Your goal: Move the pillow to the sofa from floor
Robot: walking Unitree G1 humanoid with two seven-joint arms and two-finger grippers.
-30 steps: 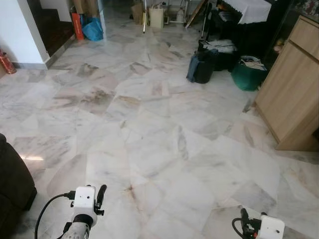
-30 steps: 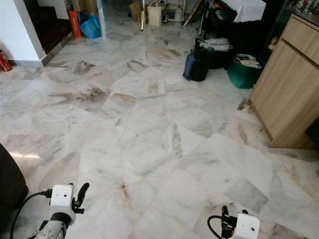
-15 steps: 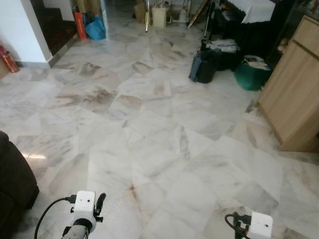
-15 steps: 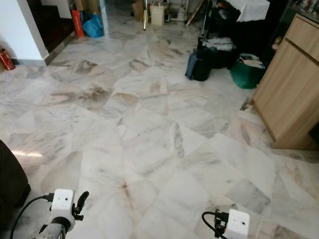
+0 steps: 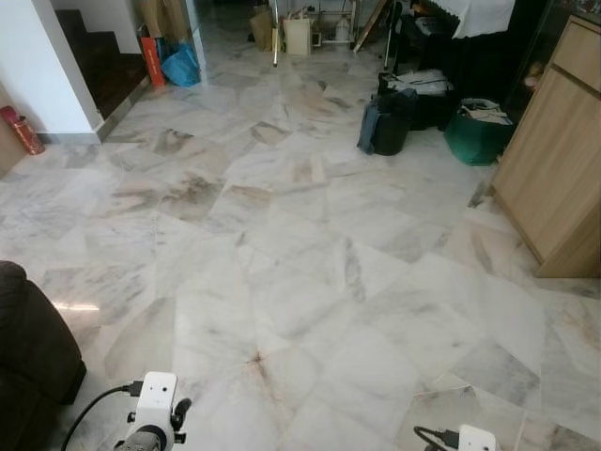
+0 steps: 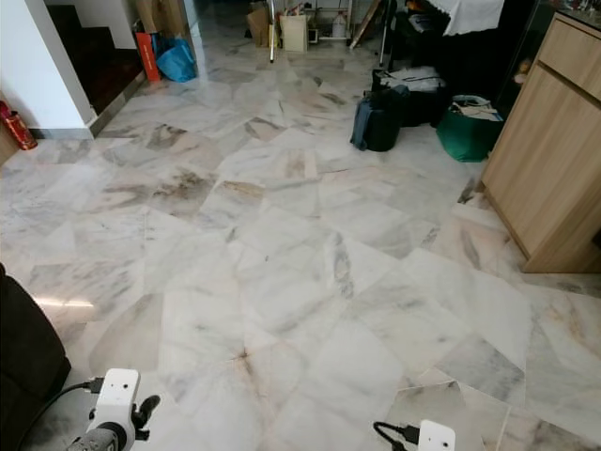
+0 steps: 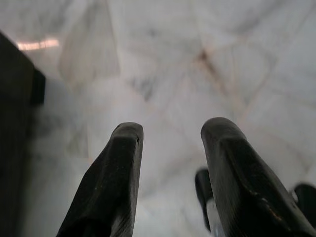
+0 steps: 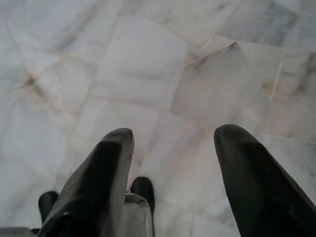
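A dark brown sofa (image 5: 28,348) fills the near left corner, standing on the white marble floor (image 5: 300,263). My left gripper (image 7: 170,129) hangs low over the floor just right of the sofa, its two black fingers (image 7: 118,163) apart with nothing between them. In the left eye view its white wrist block (image 5: 156,395) sits at the bottom edge. My right gripper (image 8: 173,136) is open too, above bare tiles, and its white wrist block (image 5: 476,438) peeks in at the bottom right.
A light wooden cabinet (image 5: 559,160) stands along the right side. Dark bags (image 5: 387,122) and a green basket (image 5: 477,132) lie beyond it. At the far left are a white wall corner (image 5: 47,66), a red fire extinguisher (image 5: 23,130) and a blue bag (image 5: 181,66).
The camera has shifted, showing more of the sofa at the left. Both wrists have sunk lower toward the bottom edge of the eye views.
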